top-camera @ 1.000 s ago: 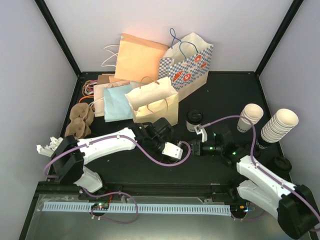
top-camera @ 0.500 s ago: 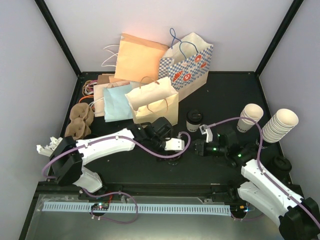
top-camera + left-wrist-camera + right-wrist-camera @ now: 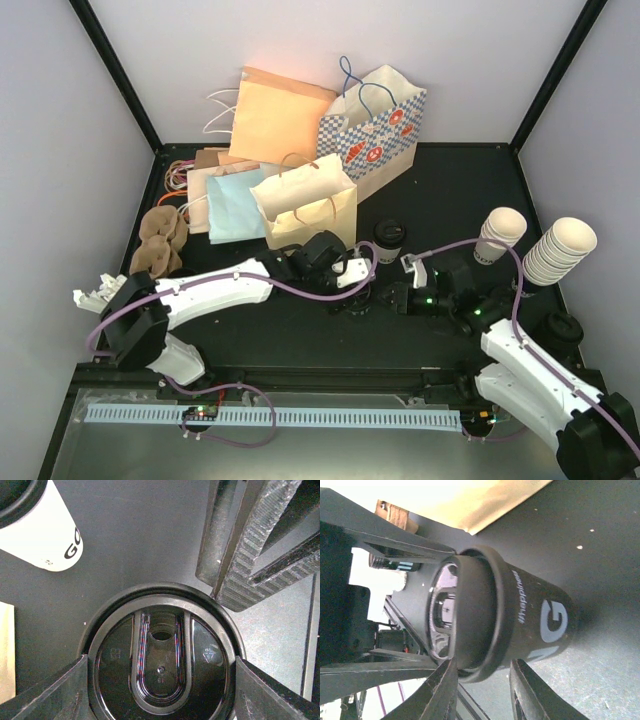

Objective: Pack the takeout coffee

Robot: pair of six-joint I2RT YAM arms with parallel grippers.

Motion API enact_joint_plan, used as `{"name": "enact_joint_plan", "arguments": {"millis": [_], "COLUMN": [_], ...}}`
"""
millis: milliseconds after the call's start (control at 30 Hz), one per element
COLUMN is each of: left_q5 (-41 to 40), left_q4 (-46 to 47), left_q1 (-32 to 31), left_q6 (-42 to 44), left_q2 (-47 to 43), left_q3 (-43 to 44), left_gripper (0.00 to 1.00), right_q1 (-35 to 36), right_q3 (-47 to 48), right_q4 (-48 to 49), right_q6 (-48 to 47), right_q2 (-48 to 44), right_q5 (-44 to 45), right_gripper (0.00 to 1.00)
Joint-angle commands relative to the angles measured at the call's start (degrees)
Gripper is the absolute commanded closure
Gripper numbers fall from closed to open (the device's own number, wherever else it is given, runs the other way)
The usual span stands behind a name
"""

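Observation:
The takeout coffee [image 3: 388, 238], a white cup with a black lid, stands just right of the cream bag; its side with black letters shows in the left wrist view [image 3: 42, 532]. No gripper holds it. In front of it stands a dark cup with a black lid [image 3: 358, 305] [image 3: 525, 615]. My left gripper [image 3: 356, 296] [image 3: 161, 662] comes down over this cup, its fingers [image 3: 55, 695] pressed on either side of the lid [image 3: 161, 655]. My right gripper [image 3: 386, 297] [image 3: 485, 682] points left at the dark cup, jaws apart, its fingers [image 3: 240, 555] right by the lid's rim.
Paper bags stand behind: cream [image 3: 310, 205], light blue [image 3: 235, 205], orange [image 3: 280, 115], checkered [image 3: 375, 130]. Stacked lidless cups [image 3: 562, 250] and a single cup [image 3: 500, 235] are at the right, loose black lids [image 3: 560, 330] near them. Brown cup carriers [image 3: 158, 245] lie at the left.
My left wrist has swung back and to the right over the dark cup. My right gripper has drawn slightly to the right. Neither jaw opening has changed.

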Motion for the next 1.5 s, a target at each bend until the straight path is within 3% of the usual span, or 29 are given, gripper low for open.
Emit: {"name": "enact_joint_plan", "arguments": {"millis": [0, 567, 767, 1167, 1467], "left_q5": [-1.96, -4.80, -5.10, -4.88, -4.81], "left_q4": [-1.86, -2.72, -2.82, -2.33, -2.13], "left_q1": [0.32, -1.97, -2.07, -2.20, -2.24], "left_q6": [-1.99, 2.39, 2.75, 2.67, 2.73], "left_q2": [2.53, 4.97, 5.18, 5.74, 5.89], "left_q3": [3.24, 3.00, 2.87, 2.50, 2.49], "left_gripper": [0.67, 0.67, 0.67, 0.67, 0.68], "right_q1": [-0.96, -5.66, -5.96, -6.03, -6.02], "right_q3": [-2.42, -6.42, -5.27, -9.30, -7.12], "right_q4": [3.12, 16.86, 13.60, 16.07, 9.34], "right_q6": [2.17, 6.90, 4.42, 2.16, -1.50], "right_q2": [0.72, 5.54, 7.98, 15.03, 17.29], "right_q5": [1.25, -7.18, -5.83, -5.23, -0.02], "right_gripper": [0.67, 0.69, 0.69, 0.71, 0.75]}}
